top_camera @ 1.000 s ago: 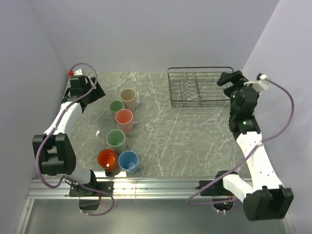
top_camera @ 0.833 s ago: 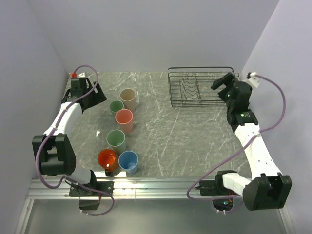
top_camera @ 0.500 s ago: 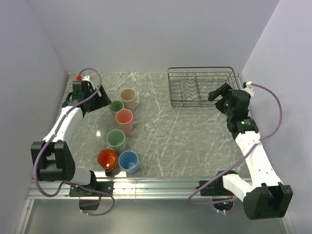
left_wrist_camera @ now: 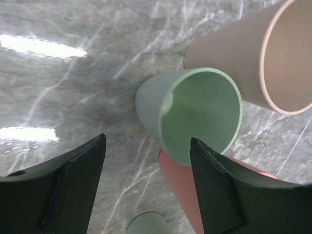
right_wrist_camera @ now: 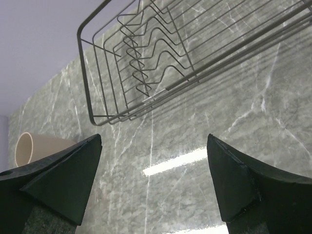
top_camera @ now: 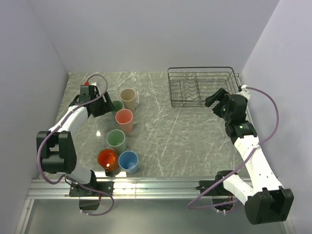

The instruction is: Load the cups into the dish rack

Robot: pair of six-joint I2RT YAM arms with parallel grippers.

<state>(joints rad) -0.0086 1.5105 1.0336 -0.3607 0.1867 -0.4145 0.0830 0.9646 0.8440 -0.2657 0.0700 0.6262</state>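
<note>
Six cups stand at the left of the marble table: beige point(top_camera: 128, 95), pale green point(top_camera: 118, 105), salmon pink point(top_camera: 124, 118), a second pale green point(top_camera: 116, 138), the orange mug point(top_camera: 107, 158) and light blue point(top_camera: 128, 160). The black wire dish rack point(top_camera: 200, 87) stands at the back right and holds no cups. My left gripper point(top_camera: 108, 107) is open, just left of the far pale green cup point(left_wrist_camera: 195, 114), which lies between its fingers in the wrist view, with the beige cup point(left_wrist_camera: 253, 58) and the salmon cup point(left_wrist_camera: 187, 190) beside it. My right gripper point(top_camera: 213, 100) is open and empty by the rack's front right corner.
The right wrist view shows the rack point(right_wrist_camera: 161, 63) ahead over bare marble, and the beige cup point(right_wrist_camera: 34, 146) far off at the left. Walls close in the table on the left, back and right. The second green cup's rim point(left_wrist_camera: 146, 223) shows below the left fingers.
My left gripper has moved right and nearer, from the back left corner up to the far pale green cup. My right gripper has dropped and swung left along the rack's right end.
</note>
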